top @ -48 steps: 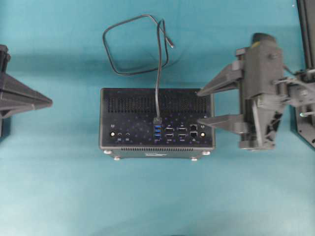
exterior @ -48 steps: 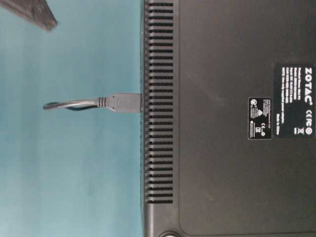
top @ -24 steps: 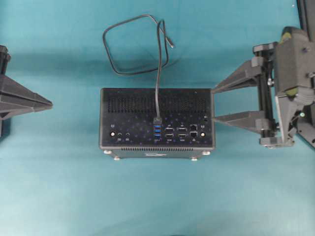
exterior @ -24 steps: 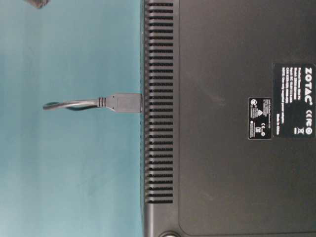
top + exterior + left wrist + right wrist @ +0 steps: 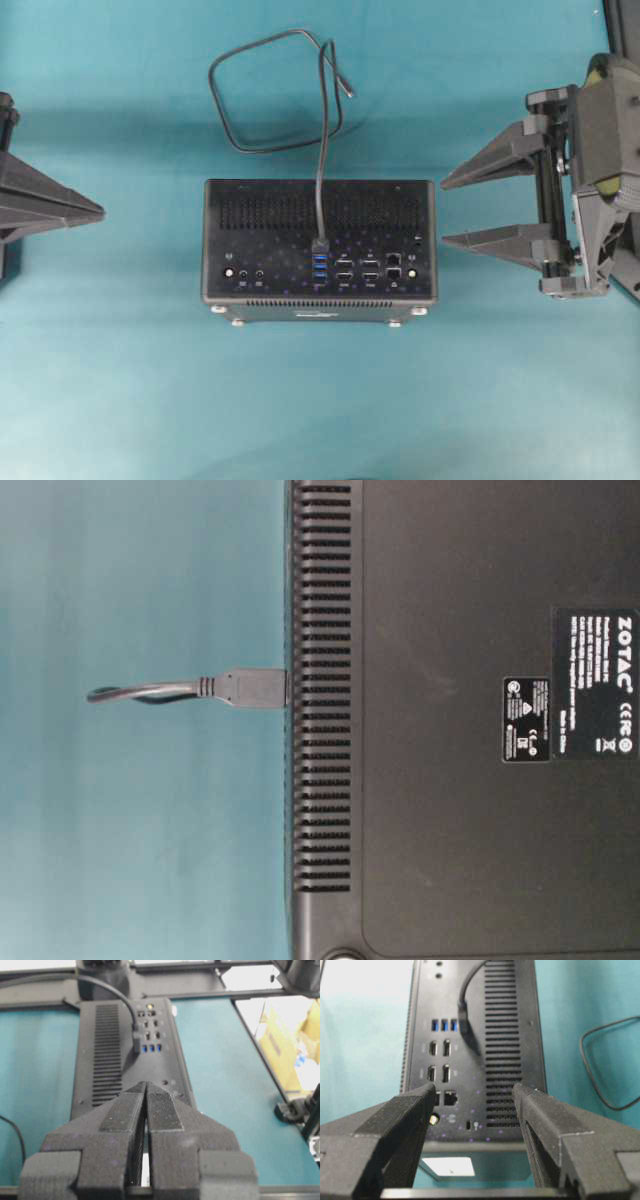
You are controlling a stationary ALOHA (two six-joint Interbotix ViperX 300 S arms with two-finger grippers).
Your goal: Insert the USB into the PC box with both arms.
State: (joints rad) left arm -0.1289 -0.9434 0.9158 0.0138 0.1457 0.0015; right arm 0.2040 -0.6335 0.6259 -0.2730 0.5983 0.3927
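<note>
- backing away, the right gripper (image 5: 448, 212) has drawn clear of the pc box (image 5: 320, 245), jaws spread wide, holding nothing.
- usb plug (image 5: 320, 246) stands seated in a blue port; the job looks done.
- left gripper (image 5: 100, 211) sits apart, pinched closed, empty.

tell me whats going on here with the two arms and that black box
The USB plug already sits in a port on the PC box, its thin cable looped on the teal table behind. Neither arm holds anything. The right gripper is beside the box's right edge with its fingers spread wide and nothing between them, not touching the box. The left gripper is off to the left, fingers pressed together, pointing at the box.
</note>
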